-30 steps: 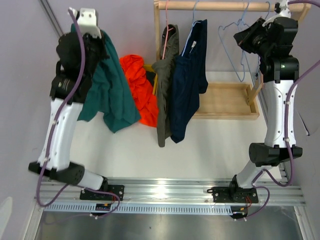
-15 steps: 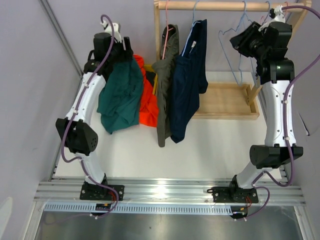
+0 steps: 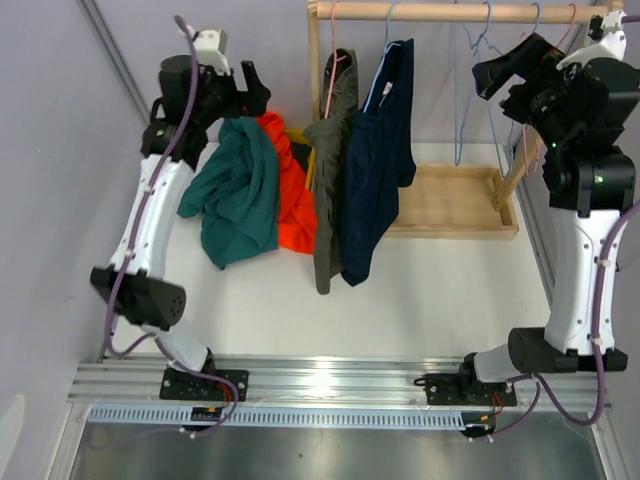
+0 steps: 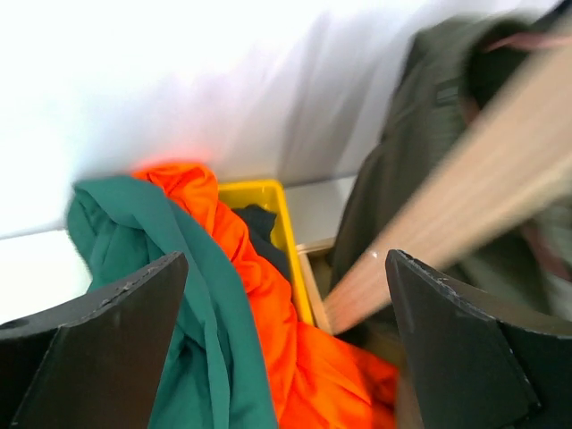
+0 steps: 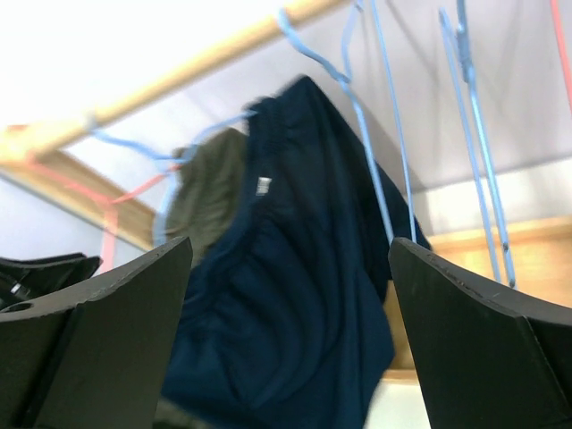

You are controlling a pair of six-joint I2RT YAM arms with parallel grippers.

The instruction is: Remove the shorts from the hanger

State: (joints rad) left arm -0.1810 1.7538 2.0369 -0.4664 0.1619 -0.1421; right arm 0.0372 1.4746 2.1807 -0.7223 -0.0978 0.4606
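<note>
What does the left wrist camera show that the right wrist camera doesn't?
Only left wrist: the teal shorts and orange shorts heaped together, and a yellow bin behind them. Only right wrist: the navy shorts on a blue hanger, plus empty blue hangers. Both: the olive shorts hanging from the wooden rack.

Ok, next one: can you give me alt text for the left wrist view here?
The left gripper, open and empty, faces the teal shorts crumpled against the orange shorts. Behind them a yellow bin holds some dark fabric; at right the olive-grey shorts hang behind a blurred wooden post.
</note>
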